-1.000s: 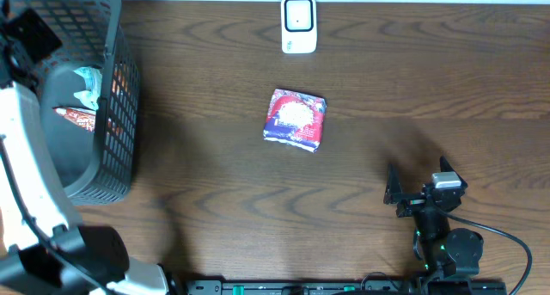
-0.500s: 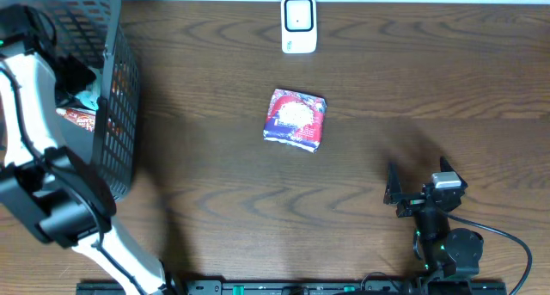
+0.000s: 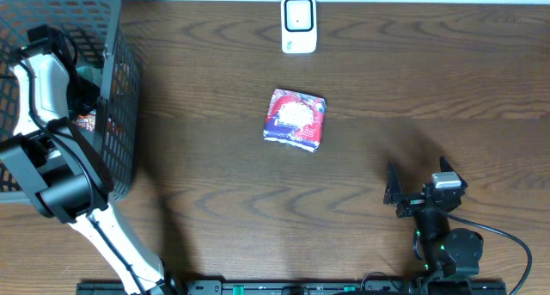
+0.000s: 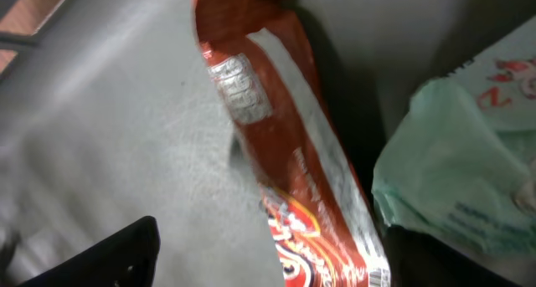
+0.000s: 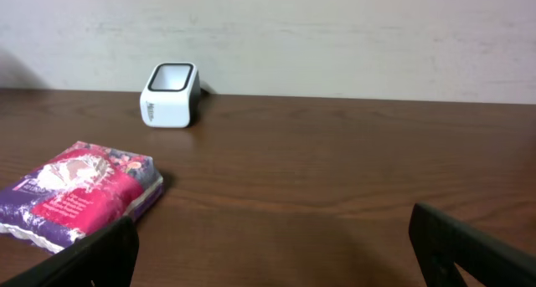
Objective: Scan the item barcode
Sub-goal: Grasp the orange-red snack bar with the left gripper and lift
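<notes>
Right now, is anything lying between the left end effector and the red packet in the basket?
Nothing visible stands between the left end effector and the red packet, which lies uncovered on the basket floor; the green packet sits beside it, not over it.

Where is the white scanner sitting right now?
Overhead, the white scanner stands at the table's far edge, centre, just beyond the purple-pink packet.

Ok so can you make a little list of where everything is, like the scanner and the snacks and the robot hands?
scanner: white, at the table far edge
purple packet: mid-table, nobody touching it
basket: left side, holds red packet and green packet
left gripper: open, down in the basket
right gripper: open, empty, near front edge
</notes>
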### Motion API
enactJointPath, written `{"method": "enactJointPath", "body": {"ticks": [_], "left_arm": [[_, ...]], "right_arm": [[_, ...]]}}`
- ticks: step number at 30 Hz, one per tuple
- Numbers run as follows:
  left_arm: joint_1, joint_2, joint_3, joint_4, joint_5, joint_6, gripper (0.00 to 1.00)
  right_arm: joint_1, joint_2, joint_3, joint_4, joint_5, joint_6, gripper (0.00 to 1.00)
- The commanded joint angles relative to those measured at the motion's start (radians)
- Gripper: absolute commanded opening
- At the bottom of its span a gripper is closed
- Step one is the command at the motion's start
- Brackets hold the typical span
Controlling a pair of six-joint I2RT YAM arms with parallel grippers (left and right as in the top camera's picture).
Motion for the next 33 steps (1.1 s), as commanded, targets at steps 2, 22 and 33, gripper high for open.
{"method": "enactJointPath", "body": {"ticks": [2, 22, 33], "left_arm": [[0.008, 0.039, -0.010, 0.012, -0.016, -0.005, 0.78], [0.010, 0.035, -0.067, -0.013, -0.016, 0.081, 0.08], [0.010, -0.303, -0.043, 0.030, -0.016, -0.034, 0.07]], "right_arm": [[-0.006, -0.005, -0.004, -0.002, 0.002, -0.007, 0.99], [-0.006, -0.005, -0.004, -0.001, 0.002, -0.007, 0.99], [-0.006, -0.005, -0.004, -0.001, 0.002, -0.007, 0.99]]}}
